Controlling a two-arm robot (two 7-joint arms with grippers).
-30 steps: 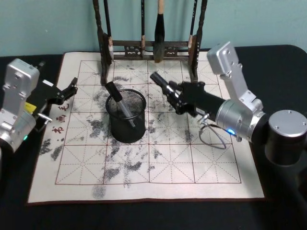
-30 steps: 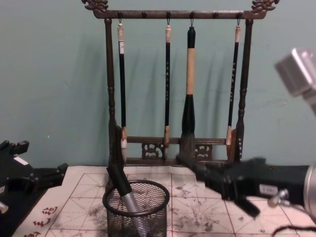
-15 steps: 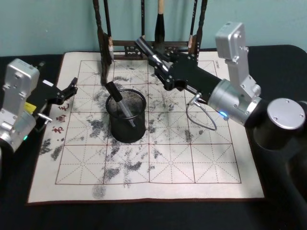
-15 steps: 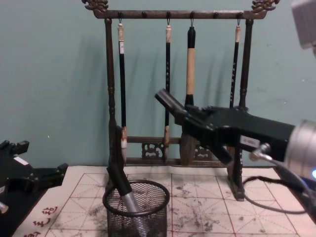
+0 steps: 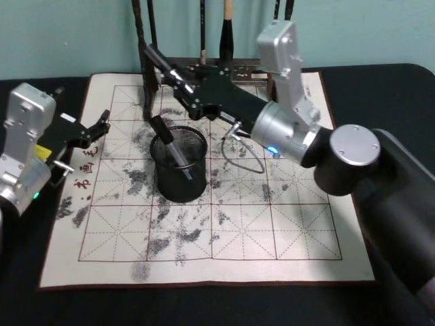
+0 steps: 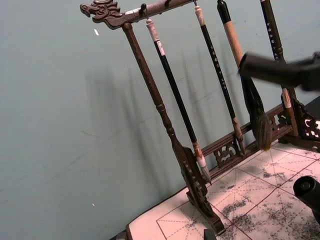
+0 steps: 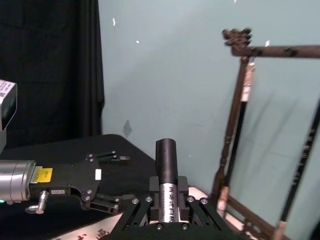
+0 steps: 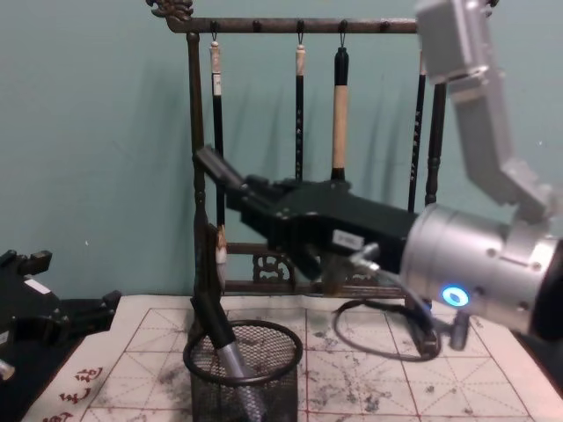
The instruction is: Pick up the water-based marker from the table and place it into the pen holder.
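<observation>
— Well, where is the marker (image 5: 160,61) held?
— It is clamped in the right gripper (image 5: 187,85), tilted, its free end raised beyond the jaws.
— And the pen holder (image 5: 178,185)?
— It is found just below that gripper, slightly nearer the body; the left gripper (image 5: 98,125), jaws parted, is parked well aside.

2 markers (image 5: 174,147), 1 pen holder (image 5: 181,182), 4 hanging brushes (image 8: 339,114).

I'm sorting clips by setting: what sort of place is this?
Likely a calligraphy desk set up for robot trials: a carved brush rack hung with brushes, an ink-stained grid mat, a mesh pen holder, and the right end effector holding a marker.
</observation>
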